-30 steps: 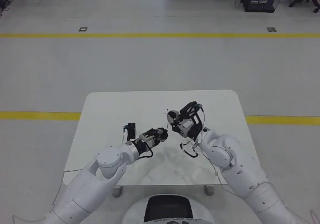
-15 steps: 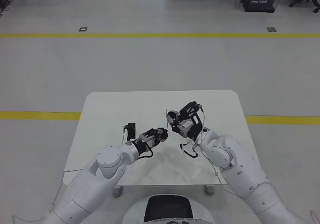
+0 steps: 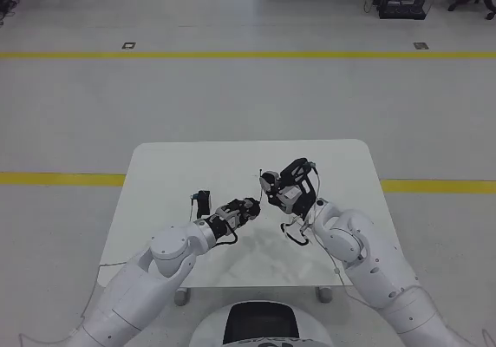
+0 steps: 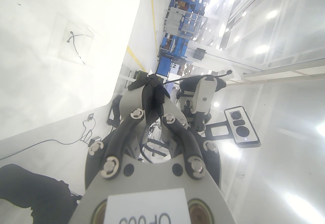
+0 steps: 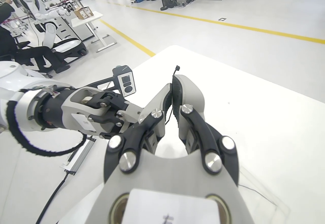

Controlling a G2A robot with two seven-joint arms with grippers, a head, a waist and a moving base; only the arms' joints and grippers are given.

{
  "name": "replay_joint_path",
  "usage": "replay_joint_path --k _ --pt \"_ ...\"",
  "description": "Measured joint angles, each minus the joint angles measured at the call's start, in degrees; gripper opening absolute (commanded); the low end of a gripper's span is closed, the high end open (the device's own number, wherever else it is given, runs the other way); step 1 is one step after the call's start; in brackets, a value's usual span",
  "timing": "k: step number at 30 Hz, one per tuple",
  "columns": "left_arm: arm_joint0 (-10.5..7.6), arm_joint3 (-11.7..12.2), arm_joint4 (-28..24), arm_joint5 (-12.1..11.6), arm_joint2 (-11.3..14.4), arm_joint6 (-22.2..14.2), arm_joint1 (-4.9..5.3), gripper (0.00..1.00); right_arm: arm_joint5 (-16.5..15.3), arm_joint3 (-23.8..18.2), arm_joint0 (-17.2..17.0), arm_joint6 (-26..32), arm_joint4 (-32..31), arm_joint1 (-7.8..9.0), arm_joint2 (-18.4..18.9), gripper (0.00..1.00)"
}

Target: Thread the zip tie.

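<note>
Above the middle of the white surface (image 3: 170, 173), both arms meet tip to tip, held clear of it. Right claw (image 5: 172, 86) and left claw (image 4: 151, 81): each has its fingers pressed together. Clear packet (image 4: 61, 32): lies flat on the surface apart from the claws, with a loose black strand inside. Zip tie (image 5: 177, 67): thin, black, clamped in the right claw, its head just past the fingertips; its other end is pinched by the left claw.

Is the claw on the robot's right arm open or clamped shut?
Shut. In the right wrist view, the right gripper is pinched on the thin black zip tie, whose head pokes out beyond it.
</note>
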Motion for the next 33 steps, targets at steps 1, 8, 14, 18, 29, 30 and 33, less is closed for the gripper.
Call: replay_joint_path --k 1,8,14,18,29,30,33 --pt "0.00 0.0 0.0 0.0 0.0 0.0 0.00 0.00 0.0 0.0 0.0 0.0 0.0 -0.01 0.0 0.00" --pt "0.00 0.0 0.0 0.0 0.0 0.0 0.00 0.00 0.0 0.3 0.2 0.2 0.0 -0.09 -0.2 0.00" --pt "0.00 0.0 0.0 0.0 0.0 0.0 0.00 0.00 0.1 0.6 0.3 0.1 0.0 -0.14 -0.2 0.00" --pt "0.00 0.0 0.0 0.0 0.0 0.0 0.00 0.00 0.1 0.7 0.3 -0.2 0.0 -0.17 -0.1 0.00" --pt "0.00 0.0 0.0 0.0 0.0 0.0 0.00 0.00 -0.1 0.7 0.2 -0.4 -0.2 -0.20 0.0 0.00" --pt "0.00 0.0 0.0 0.0 0.0 0.0 0.00 0.00 -0.1 0.7 0.2 -0.3 -0.2 -0.21 0.0 0.00" --pt "0.00 0.0 0.0 0.0 0.0 0.0 0.00 0.00 -0.1 0.8 0.2 -0.3 0.0 -0.24 -0.1 0.00"
